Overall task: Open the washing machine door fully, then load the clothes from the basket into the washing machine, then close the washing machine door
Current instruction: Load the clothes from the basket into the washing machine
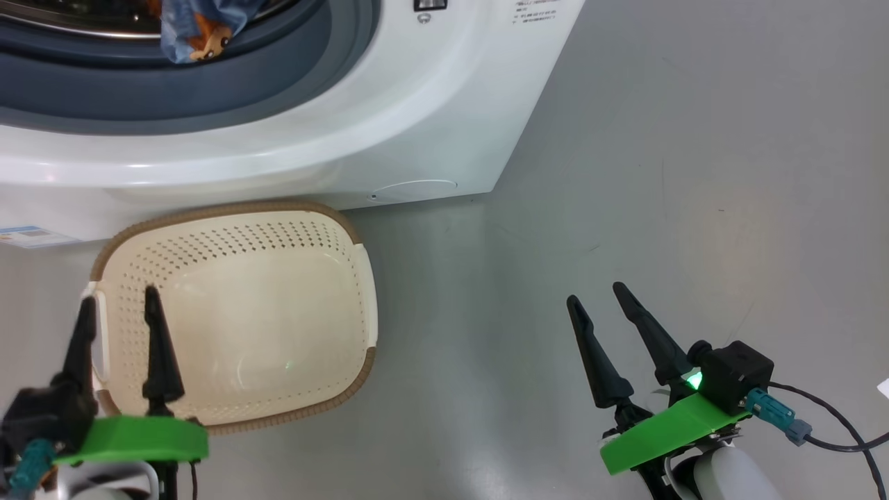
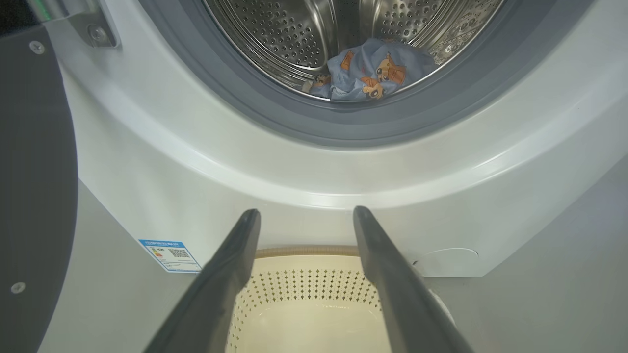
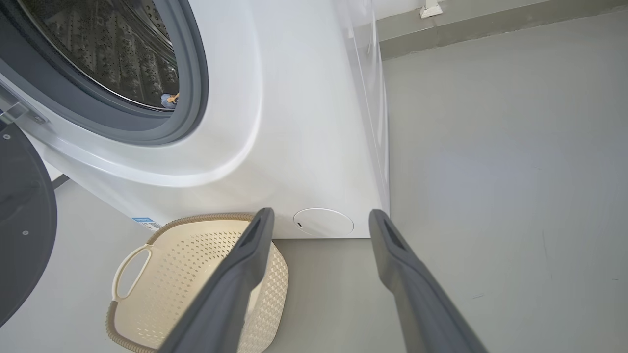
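The washing machine (image 1: pixel 417 104), a white front-loader, stands on a grey floor (image 1: pixel 694 173) and takes the upper left of the head view. The washing machine door (image 2: pixel 34 196) is swung out to the left of the opening, and its dark face runs down the left edge of the left wrist view. Inside the opening, a grey rubber gasket (image 1: pixel 208 90) rings the perforated steel drum (image 2: pixel 274 34). The basket (image 1: pixel 229 207) sits on the floor just in front of the machine's base, below the opening, with its brown rim close against the white front panel and its perforated walls and smooth pale bottom showing. The left gripper (image 1: pixel 118 297) hangs over the basket's left end, near the side handle, with its jaws spread wide and gripping nothing. In its own wrist view, the two dark fingers (image 2: pixel 230 264) frame the basket's far wall. The right gripper (image 1: pixel 594 293) hovers above bare floor, well to the right of the basket. Its jaws are also wide apart and unloaded. The clothes (image 2: pixel 373 71), blue fabric printed with orange figures, lie bunched at the bottom of the drum against its front lip. A round service cover (image 3: pixel 324 222) is set low on the machine's front at the right, and a small blue label sticker (image 2: pixel 169 255) sits low on the left.
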Motion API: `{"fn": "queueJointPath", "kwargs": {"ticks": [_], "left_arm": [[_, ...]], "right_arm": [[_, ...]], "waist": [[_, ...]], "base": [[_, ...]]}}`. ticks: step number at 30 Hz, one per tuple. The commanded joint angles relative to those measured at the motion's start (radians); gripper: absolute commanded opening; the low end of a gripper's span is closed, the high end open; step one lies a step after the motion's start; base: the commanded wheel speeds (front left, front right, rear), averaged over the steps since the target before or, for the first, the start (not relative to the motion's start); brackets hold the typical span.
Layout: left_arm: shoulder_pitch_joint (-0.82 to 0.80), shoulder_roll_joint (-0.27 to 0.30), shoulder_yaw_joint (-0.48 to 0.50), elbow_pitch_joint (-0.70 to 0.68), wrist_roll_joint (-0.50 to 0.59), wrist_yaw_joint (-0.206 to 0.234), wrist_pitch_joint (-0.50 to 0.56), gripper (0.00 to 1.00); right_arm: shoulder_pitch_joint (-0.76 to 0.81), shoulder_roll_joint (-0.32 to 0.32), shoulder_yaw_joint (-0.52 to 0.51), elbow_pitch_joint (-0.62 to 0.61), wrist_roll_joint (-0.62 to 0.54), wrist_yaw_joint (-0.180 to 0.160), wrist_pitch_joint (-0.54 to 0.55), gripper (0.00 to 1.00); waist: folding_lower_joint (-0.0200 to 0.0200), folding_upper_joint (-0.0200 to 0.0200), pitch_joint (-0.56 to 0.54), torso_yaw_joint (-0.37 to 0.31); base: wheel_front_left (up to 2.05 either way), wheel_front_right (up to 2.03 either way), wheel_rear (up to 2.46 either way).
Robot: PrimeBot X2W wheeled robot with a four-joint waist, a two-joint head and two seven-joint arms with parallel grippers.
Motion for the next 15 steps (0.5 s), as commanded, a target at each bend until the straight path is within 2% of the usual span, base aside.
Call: {"fn": "queueJointPath", "kwargs": {"ticks": [1,15], "left_arm": [[0.027,0.014,0.037,-0.028,0.000,0.003,-0.005,1.00],[0.109,-0.017,0.019,0.000,-0.008,0.014,-0.005,1.00]], "right_arm": [[0.012,0.005,0.021,-0.017,-0.015,0.002,-0.005,1.00],[0.000,0.005,0.027,-0.010,-0.015,0.002,-0.005,1.00]], "waist": [[0.0000,0.0000,0.000,0.001],[0.0000,0.0000,0.004,0.002]], "base": [[0.00,0.00,0.00],[0.00,0.00,0.00]]}}
